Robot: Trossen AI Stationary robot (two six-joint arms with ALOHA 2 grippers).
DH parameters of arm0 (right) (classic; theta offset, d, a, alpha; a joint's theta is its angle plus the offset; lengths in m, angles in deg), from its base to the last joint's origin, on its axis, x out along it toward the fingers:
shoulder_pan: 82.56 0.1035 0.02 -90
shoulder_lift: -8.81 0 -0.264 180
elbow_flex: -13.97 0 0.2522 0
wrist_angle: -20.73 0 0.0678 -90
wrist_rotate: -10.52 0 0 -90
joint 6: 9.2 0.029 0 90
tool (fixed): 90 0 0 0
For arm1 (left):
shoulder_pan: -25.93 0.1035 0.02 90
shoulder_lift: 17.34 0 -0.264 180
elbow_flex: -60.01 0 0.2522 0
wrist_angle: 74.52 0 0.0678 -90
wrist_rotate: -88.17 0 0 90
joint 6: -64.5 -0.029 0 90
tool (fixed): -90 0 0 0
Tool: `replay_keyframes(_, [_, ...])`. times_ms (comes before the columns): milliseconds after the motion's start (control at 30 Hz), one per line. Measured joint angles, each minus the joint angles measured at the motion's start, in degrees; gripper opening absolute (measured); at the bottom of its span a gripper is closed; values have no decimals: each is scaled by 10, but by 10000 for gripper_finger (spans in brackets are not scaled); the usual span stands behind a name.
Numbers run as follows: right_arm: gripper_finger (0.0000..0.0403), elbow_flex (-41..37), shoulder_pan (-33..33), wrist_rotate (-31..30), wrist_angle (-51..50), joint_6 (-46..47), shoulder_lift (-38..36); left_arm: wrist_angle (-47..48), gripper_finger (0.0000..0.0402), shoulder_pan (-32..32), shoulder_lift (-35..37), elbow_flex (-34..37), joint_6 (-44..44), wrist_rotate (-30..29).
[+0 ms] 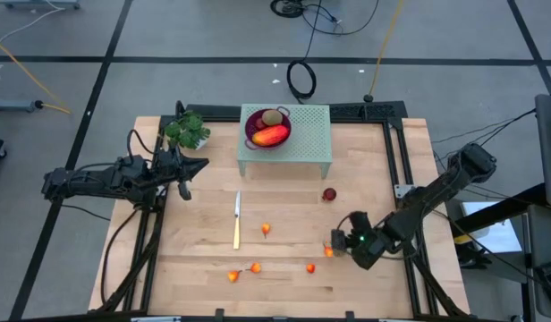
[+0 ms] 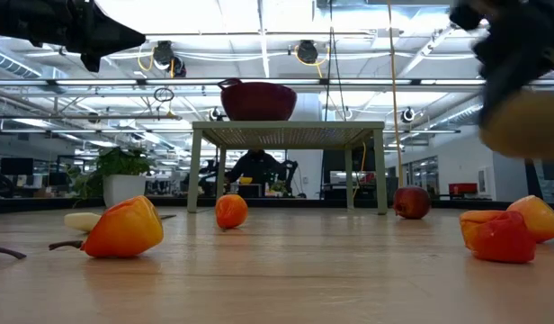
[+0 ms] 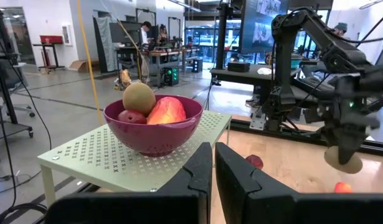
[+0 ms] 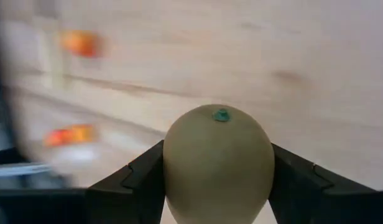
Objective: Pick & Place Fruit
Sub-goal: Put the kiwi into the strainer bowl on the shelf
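Observation:
A dark red bowl [image 1: 268,128] stands on a pale green perforated stand [image 1: 302,143] and holds the red-yellow mango [image 3: 168,111], one kiwi [image 3: 138,98] and a dark red ball [image 3: 132,116]. The other dark red ball [image 1: 329,194] lies on the table. Several tiny orange-red fruits [image 1: 266,230] are scattered across the near half. My right gripper [image 1: 345,240] is at the right near side, shut on the second kiwi [image 4: 217,162]. My left gripper [image 1: 190,165] hovers shut, left of the stand. My right gripper pinches the brown-green kiwi by its two sides [image 4: 173,168], one dark finger [image 4: 135,180] on each. The kiwi's end with a small green spot [image 4: 221,115] sticks out past the fingers. It is lifted clear of the table [image 3: 344,160].
A slim yellow-handled knife [image 1: 237,220] lies mid-table, left of centre. A green leafy plant [image 1: 188,131] stands at the far left, close to my left gripper. One tiny orange-red fruit [image 1: 329,250] lies just under my right gripper. Black frame rails run along both table sides.

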Motion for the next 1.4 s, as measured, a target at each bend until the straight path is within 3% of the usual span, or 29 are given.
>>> replay_keyframes(167, [209, 0, -34, -92, 73, -76, -31, 0, 19, 0, 0, 0, 0, 0])
replay_keyframes(333, [209, 0, -76, -126, 175, -261, -58, 0, 19, 0, 0, 0, 0, 0])
replay_keyframes(633, [209, 0, -195, -121, 333, -797, -116, 0, 19, 0, 0, 0, 9, 0])
replay_keyframes(833, [216, 0, -272, -120, 438, -1223, -150, -2, 19, 0, 0, 0, 26, 0])
replay_keyframes(967, [223, 0, -307, -120, 500, -1424, -156, -3, 19, 0, 0, 0, 41, 0])
replay_keyframes(1133, [215, 0, -342, -91, 511, -1554, -155, -5, 19, 0, 0, 0, 56, 0])
replay_keyframes(1400, [221, 0, -384, -15, 511, -1560, -155, -5, 19, 0, 0, 0, 95, 0])
